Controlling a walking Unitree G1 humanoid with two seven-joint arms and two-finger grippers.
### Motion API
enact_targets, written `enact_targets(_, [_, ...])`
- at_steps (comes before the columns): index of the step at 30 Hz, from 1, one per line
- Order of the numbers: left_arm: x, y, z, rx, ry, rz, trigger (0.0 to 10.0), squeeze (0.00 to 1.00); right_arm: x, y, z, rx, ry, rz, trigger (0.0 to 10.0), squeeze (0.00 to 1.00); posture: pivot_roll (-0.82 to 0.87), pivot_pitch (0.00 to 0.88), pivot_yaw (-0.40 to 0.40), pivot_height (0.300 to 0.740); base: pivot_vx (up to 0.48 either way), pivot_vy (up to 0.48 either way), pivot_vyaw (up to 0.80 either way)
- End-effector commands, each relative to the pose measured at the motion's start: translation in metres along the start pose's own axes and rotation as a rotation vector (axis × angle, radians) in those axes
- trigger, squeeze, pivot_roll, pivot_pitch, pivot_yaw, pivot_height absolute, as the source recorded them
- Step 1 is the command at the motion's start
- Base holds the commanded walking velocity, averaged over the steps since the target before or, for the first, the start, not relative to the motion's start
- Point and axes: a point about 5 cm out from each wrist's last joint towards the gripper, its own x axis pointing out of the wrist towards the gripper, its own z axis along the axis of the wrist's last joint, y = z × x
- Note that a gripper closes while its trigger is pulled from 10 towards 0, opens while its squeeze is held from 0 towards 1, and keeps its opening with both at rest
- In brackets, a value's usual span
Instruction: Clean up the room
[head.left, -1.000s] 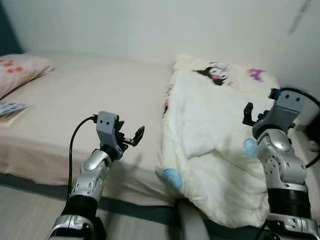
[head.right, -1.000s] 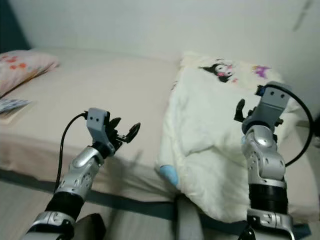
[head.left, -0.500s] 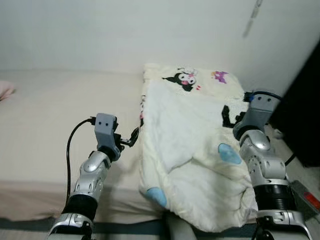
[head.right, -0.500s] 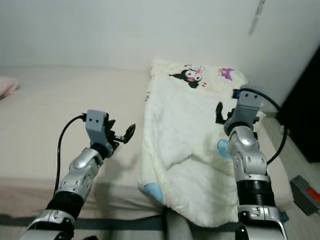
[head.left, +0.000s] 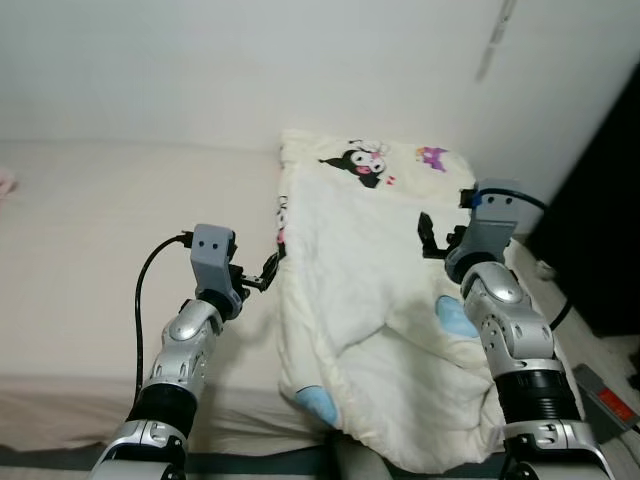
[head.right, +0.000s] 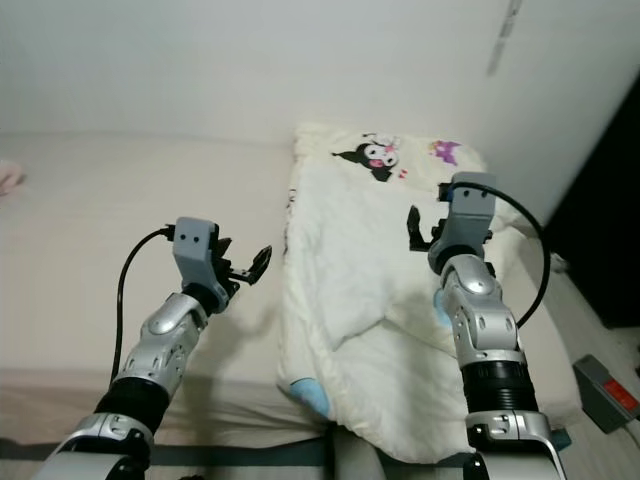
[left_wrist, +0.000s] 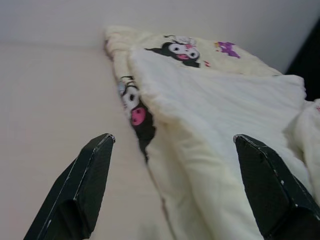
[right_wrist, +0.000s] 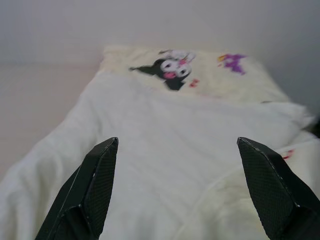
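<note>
Blanket (head.left: 380, 300), cream w/ cartoon prints, lies crumpled on the right end of the bed (head.left: 90, 260), reaching from the wall-side edge to the front edge and hanging a bit over the front. Pale blue patches show near its front hem.

I've got the left gripper (head.left: 262, 275) up over the bed just beside the blanket's left edge, not touching as far as I can tell. Fingers spread apart, nothing between them. Left wrist view makes that clear: both black fingers (left_wrist: 82, 185) wide, w/ the blanket's folded left edge and bare sheet in the gap. That cam also picks up a black/pink figure tucked in the fold, hardly readable from the head cams.

Right gripper (head.right: 422, 228) is over the blanket's right half, toward the wall side. Head cams show mostly the grey wrist block, so finger spacing is hard to read there; right wrist view shows the fingers (right_wrist: 90, 187) well apart, empty, w/ blanket surface below.

Head views add a dark cabinet (head.left: 605, 230) at the bed's right end and a grey box w/ red label (head.right: 605, 388) on the floor.
</note>
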Motion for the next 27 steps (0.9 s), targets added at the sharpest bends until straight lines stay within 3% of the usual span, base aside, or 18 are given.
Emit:
enact_targets(1, [-0.001, -0.001, -0.006, -0.010, 0.022, 0.002, 10.0, 0.00, 0.002, 0.003, 0.001, -0.005, -0.005, 0.012, 10.0, 0.00, -0.07, 0.018, -0.044, 0.531, 0.000, 0.000, 0.00])
enact_targets(10, [-0.002, -0.001, -0.011, -0.014, 0.036, 0.007, 10.0, 0.00, 0.003, 0.005, -0.008, -0.004, 0.016, 0.036, 10.0, 0.00, -0.07, 0.006, -0.047, 0.576, 0.000, 0.000, 0.00])
enact_targets(17, [-0.004, 0.003, -0.014, -0.013, 0.045, 0.022, 10.0, 0.00, -0.001, 0.016, -0.035, 0.010, 0.094, 0.073, 10.0, 0.00, -0.07, 0.000, -0.052, 0.611, 0.000, 0.000, 0.00])
enact_targets(27, [-0.003, 0.003, -0.014, -0.013, 0.045, 0.027, 10.0, 0.00, -0.001, 0.023, -0.043, 0.006, 0.116, 0.098, 10.0, 0.00, -0.07, 0.000, -0.054, 0.636, 0.000, 0.000, 0.00])
